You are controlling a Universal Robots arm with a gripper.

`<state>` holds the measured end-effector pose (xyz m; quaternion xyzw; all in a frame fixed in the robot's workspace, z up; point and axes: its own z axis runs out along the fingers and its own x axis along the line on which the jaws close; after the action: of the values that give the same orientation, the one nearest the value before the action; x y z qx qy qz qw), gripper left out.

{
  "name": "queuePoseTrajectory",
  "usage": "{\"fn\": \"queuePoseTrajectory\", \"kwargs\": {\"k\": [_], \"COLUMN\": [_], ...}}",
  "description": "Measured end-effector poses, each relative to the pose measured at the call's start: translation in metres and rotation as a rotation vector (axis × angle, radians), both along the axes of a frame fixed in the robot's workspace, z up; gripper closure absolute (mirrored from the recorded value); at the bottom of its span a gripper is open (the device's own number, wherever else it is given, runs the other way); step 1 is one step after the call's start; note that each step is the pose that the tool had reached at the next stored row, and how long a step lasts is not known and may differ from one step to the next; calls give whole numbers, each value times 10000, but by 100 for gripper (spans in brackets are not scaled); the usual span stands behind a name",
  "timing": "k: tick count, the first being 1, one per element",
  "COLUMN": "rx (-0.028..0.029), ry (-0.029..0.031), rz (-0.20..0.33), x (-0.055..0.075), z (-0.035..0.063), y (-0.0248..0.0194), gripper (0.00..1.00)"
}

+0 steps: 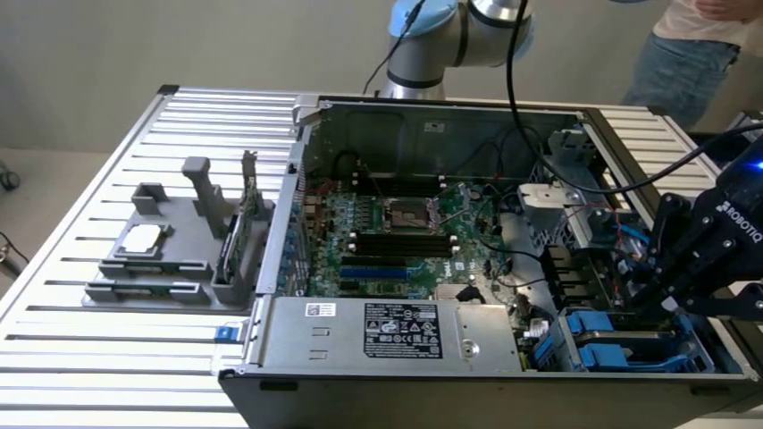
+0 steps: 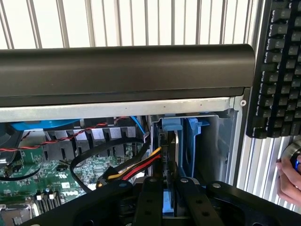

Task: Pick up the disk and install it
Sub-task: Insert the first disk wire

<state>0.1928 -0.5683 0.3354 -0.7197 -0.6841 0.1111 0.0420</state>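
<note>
Black hand [image 2: 170, 200] fills the wrist view foreground, its two fingers [image 2: 149, 202] nearly together, just above the disk [image 2: 170, 141], which stands on edge in its blue carrier inside the drive bay [image 2: 225, 141] at the corner of the open computer case [image 1: 357, 344]. Red, yellow and black cables [image 2: 136, 167] run up to the disk's edge. In the exterior view the hand [image 1: 685, 281] hangs over blue bays on that view's right; the disk itself is hidden there. Motherboard [image 1: 394, 241] sits in the case; slatted counter [image 1: 107, 357] below, a grey fixture [image 1: 167, 250] on it. A keyboard [image 2: 280, 70] is cut off by the frame edge.
</note>
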Motion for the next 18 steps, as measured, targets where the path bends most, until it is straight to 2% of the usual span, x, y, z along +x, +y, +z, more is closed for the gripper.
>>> {"fn": "queuePoseTrajectory", "kwargs": {"k": [18], "rx": [0], "ry": [-11], "rz": [-245], "x": [0], "z": [-36], "y": [0], "gripper": [84]}}
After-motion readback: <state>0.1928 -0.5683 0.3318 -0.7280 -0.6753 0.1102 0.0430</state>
